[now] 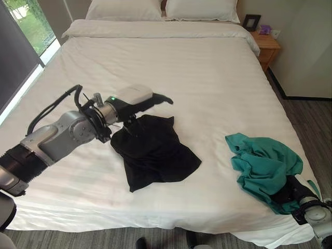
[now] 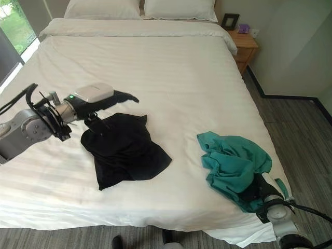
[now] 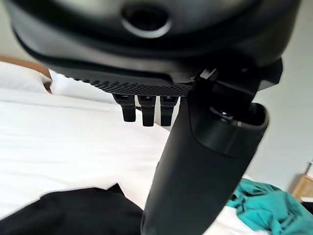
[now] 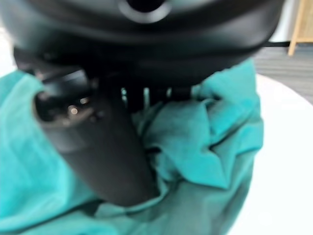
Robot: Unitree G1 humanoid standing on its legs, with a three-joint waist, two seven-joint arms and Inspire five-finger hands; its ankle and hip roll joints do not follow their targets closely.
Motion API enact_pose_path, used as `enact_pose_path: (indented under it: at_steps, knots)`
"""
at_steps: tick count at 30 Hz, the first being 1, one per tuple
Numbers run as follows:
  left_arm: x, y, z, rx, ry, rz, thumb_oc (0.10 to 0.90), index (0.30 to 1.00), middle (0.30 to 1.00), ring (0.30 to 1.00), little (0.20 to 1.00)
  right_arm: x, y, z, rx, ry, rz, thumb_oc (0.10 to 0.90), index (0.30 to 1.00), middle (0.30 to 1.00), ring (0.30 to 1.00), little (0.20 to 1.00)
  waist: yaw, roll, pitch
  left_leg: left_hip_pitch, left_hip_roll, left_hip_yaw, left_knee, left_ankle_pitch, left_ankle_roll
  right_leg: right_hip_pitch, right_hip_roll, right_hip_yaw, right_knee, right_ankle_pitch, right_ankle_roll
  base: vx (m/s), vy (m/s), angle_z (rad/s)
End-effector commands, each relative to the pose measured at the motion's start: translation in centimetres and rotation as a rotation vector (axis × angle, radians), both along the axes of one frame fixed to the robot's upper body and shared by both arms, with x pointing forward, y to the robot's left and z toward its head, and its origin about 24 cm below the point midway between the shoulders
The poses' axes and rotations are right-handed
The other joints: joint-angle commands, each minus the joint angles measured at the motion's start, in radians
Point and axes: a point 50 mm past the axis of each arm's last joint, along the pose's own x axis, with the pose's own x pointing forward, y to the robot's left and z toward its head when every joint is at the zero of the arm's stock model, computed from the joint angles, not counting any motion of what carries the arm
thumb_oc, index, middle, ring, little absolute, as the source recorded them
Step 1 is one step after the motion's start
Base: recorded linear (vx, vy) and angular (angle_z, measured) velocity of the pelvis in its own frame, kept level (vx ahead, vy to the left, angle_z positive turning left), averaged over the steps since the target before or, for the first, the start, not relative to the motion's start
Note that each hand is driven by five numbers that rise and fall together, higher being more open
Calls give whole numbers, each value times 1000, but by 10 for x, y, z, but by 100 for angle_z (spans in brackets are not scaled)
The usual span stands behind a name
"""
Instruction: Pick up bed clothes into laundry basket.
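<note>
I am reaching my left hand (image 1: 136, 99) over the far left corner of the black garment (image 1: 153, 150), which is lying crumpled on the white bed (image 1: 207, 83); my fingers are extended and relaxed and holding nothing. My right hand (image 2: 263, 189) is sitting buried in the teal garment (image 1: 264, 166) at the bed's near right edge, and its fingers are closed on the cloth. The two garments are lying well apart. Two pillows (image 1: 202, 9) are resting at the far end. A wooden nightstand (image 1: 267, 46) carrying a dark picture frame (image 1: 251, 22) is standing far right, and a window (image 1: 28, 23) is showing far left, over grey wood flooring (image 1: 311, 119).
</note>
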Motion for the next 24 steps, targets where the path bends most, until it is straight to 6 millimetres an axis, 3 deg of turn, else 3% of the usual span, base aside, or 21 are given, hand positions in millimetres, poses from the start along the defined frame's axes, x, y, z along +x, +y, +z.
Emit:
enact_pose_path:
  at_steps: [1,9,11,15,19,21,24]
  knots:
    - [-7,1,70,-45,-253,-20,800,900,900,900,900,-40,39,-63,52,340,145,400,300,300,300,300,45,-21,32,15,-54,-19,1,-16,-20,145,-60,-24,2,-46,92,0,0,0]
    - [4,-14,51,14,-321,-15,800,900,900,900,900,-33,41,-59,26,325,176,400,300,300,300,300,39,-37,46,1,-53,-20,1,-22,-16,135,-56,-21,-3,-47,89,0,0,0]
    - [16,-15,46,60,-385,40,800,900,900,900,900,-23,47,-50,11,276,230,400,300,300,300,300,26,-52,58,-20,-49,-14,1,-23,-16,114,-52,-12,-6,-42,91,-14,0,-2]
    - [30,-20,38,118,-437,77,800,900,900,900,900,-29,44,-52,9,279,213,400,300,300,300,300,16,-66,60,-53,-43,-11,1,-20,-17,85,-47,-4,-12,-30,91,-1,-4,-2]
    - [58,-4,-3,213,-414,229,800,900,900,900,900,-27,54,-58,19,291,251,400,300,300,300,300,-10,-98,68,-105,-26,2,1,-13,-24,40,-31,14,-42,-2,88,13,0,-17]
    - [66,0,-34,375,-377,254,800,900,900,900,900,-20,61,-57,27,266,278,400,300,300,300,300,-22,-114,76,-126,-18,11,1,-10,-25,13,-23,25,-45,12,91,-1,3,-4]
    - [68,23,-86,627,-220,340,800,900,900,900,900,-9,70,-53,32,227,316,400,300,300,300,300,-32,-134,84,-139,-8,28,1,-13,-25,-8,-13,39,-47,30,98,7,12,-20]
